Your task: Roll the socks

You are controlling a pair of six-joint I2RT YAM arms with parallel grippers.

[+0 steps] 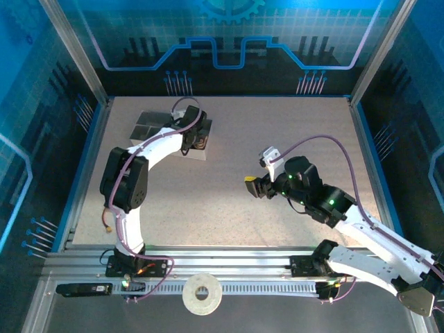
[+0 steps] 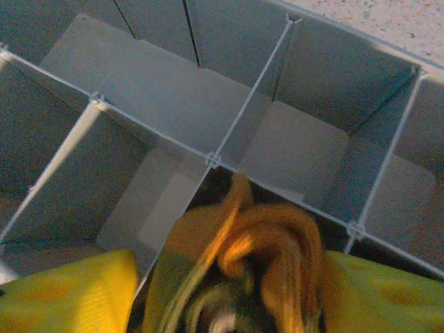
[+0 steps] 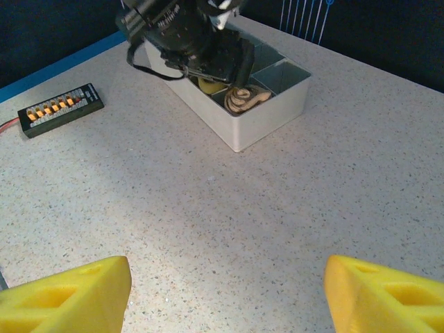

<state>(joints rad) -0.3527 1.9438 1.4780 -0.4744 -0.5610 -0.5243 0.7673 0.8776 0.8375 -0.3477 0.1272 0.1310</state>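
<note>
Yellow fingers (image 3: 69,295) of the right gripper (image 3: 225,288) stood wide apart close to the camera, and they held nothing. Under them was the speckled table (image 3: 208,208). This arm hung above the middle of the table, well apart from the tray. Off to one side lay a small black board (image 3: 59,109) with orange lights.

Farther back, toward the far left corner, sat the grey tray (image 3: 260,125). The checkered sock (image 3: 244,99) lay in one of its boxes, curled up into a roll. That one looked done.

The left gripper (image 1: 196,139) reached down over the tray, just beside that roll. In its own camera, its fingers were opening on both sides of the green sock (image 2: 270,253). The sock was bunched into a roll, with its orange part on top. It was just above a box in the tray, or partly in it; I could not tell which.

I think the job was almost over, since both socks were rolled. What was left was to lift the arm away.
</note>
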